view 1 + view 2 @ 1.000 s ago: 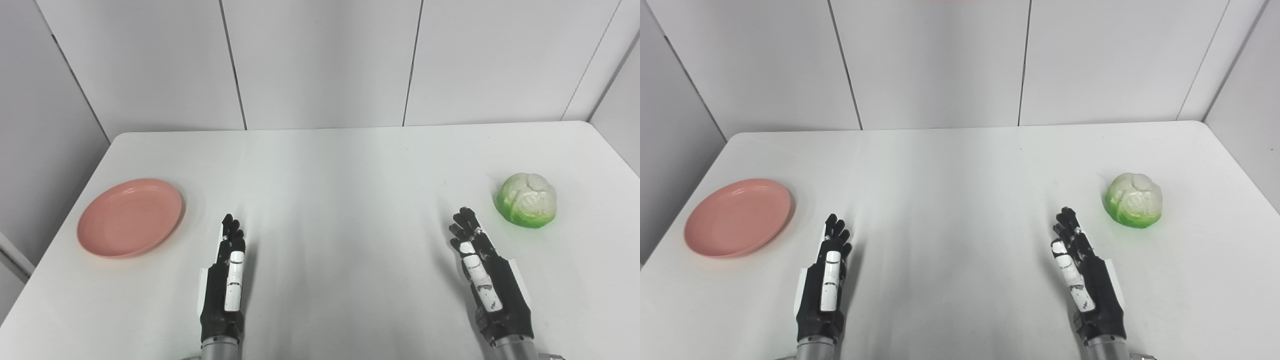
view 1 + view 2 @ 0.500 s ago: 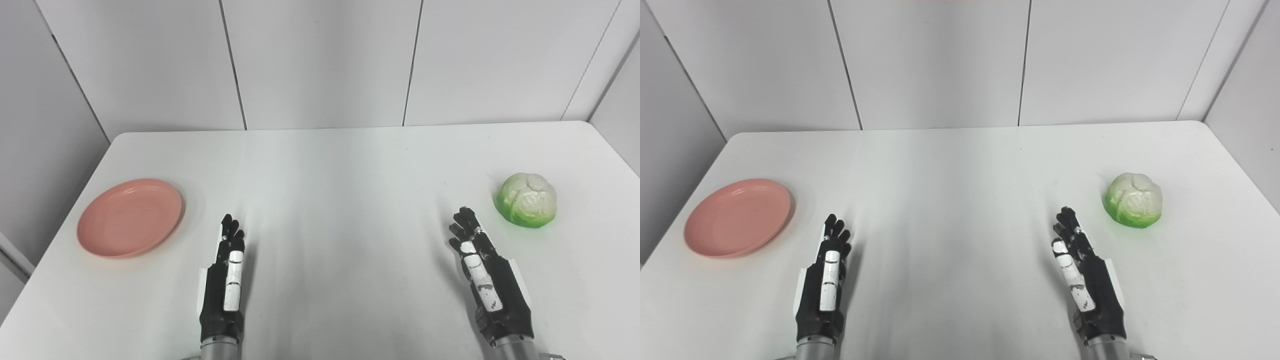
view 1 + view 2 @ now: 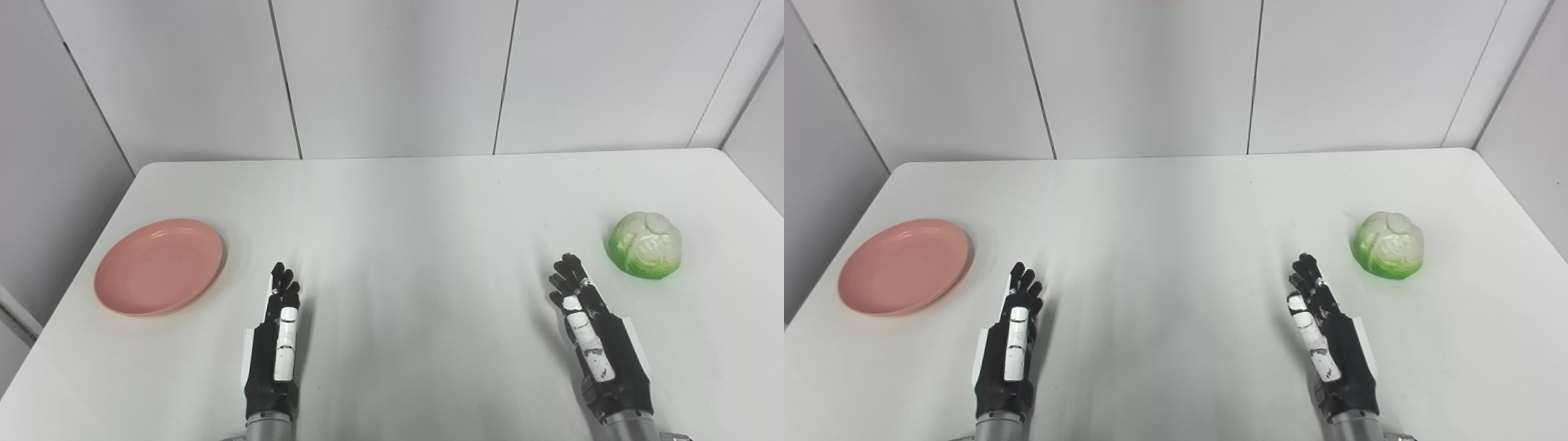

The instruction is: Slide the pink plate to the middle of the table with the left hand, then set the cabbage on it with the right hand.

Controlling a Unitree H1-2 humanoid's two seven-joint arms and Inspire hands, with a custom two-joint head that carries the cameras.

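Note:
A round pink plate point(image 3: 159, 266) lies on the white table point(image 3: 404, 208) near its left edge. Far over on the right sits a green and white cabbage point(image 3: 645, 253). My left hand point(image 3: 277, 343) rests low at the front, to the right of the plate and apart from it, its fingers straight and holding nothing. My right hand point(image 3: 594, 343) is at the front right, short of the cabbage and to its left, also open and empty. Both hands stand edge-on with the thumb side up.
Grey wall panels point(image 3: 392, 73) close off the table at the back and on both sides. The table's left edge runs close by the plate, and its right edge lies well beyond the cabbage.

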